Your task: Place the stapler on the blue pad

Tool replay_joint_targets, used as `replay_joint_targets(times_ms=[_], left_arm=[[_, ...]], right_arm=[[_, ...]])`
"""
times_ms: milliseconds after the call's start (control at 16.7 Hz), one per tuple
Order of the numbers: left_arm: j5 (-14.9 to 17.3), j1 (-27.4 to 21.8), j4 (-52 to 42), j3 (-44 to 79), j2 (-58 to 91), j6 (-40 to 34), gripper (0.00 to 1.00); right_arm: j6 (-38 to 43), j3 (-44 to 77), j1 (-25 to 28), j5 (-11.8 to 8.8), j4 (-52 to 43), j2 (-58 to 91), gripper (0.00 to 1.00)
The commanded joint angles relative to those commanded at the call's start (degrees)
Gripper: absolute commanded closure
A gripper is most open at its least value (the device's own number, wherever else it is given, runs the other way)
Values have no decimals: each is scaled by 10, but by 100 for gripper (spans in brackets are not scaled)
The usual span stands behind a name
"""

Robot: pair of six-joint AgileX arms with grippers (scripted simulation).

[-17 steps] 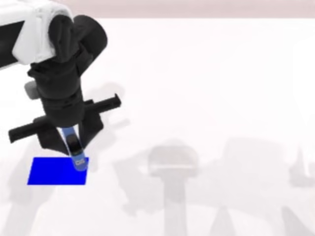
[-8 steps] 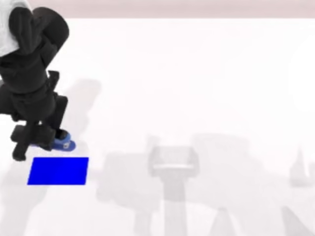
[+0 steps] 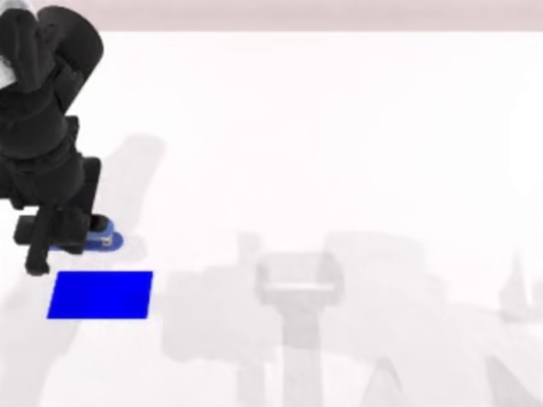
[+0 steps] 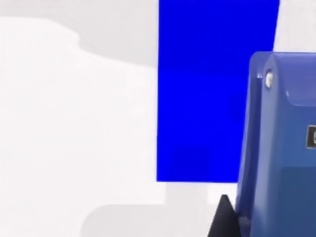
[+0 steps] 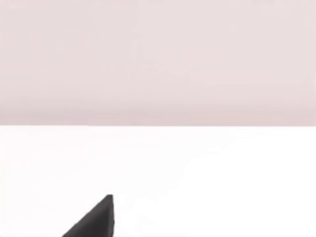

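Observation:
My left gripper (image 3: 78, 238) hangs at the table's left side, shut on the stapler (image 3: 107, 241). The stapler's blue end sticks out to the right of the black fingers. The blue pad (image 3: 100, 294) lies flat just in front of it; in the top view the stapler shows a little beyond the pad's far edge, not over it. In the left wrist view the stapler (image 4: 281, 148) fills the side of the picture beside one dark fingertip (image 4: 224, 220), and the blue pad (image 4: 217, 89) lies beyond. My right arm is outside the top view; the right wrist view shows one fingertip (image 5: 96, 219).
The white table (image 3: 339, 153) stretches to the right of the pad, with only grey shadows on it. A pale wall (image 5: 158, 59) rises behind the table's far edge.
My left arm has swung left and turned the stapler. A second ago it pointed down over the pad's right corner; now it lies crosswise just beyond the pad's far edge.

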Motion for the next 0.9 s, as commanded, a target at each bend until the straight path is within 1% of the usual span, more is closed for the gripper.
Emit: replay_joint_targets(times_ms=[120,240,660,780,900], left_arm=[[0,-3,1,0,3,2,100],[0,-1,22,-14,10,1,100],[0,4,201,-126,69,5,100],[0,5,224,-144,79,6,100],[0,5,226,-146,80,6,100]], right_arm=[[0,0,0,0,0,0,0],[0,0,0,0,0,0,0],[0,0,0,0,0,0,0],[0,0,0,0,0,0,0],[0,0,0,0,0,0,0]])
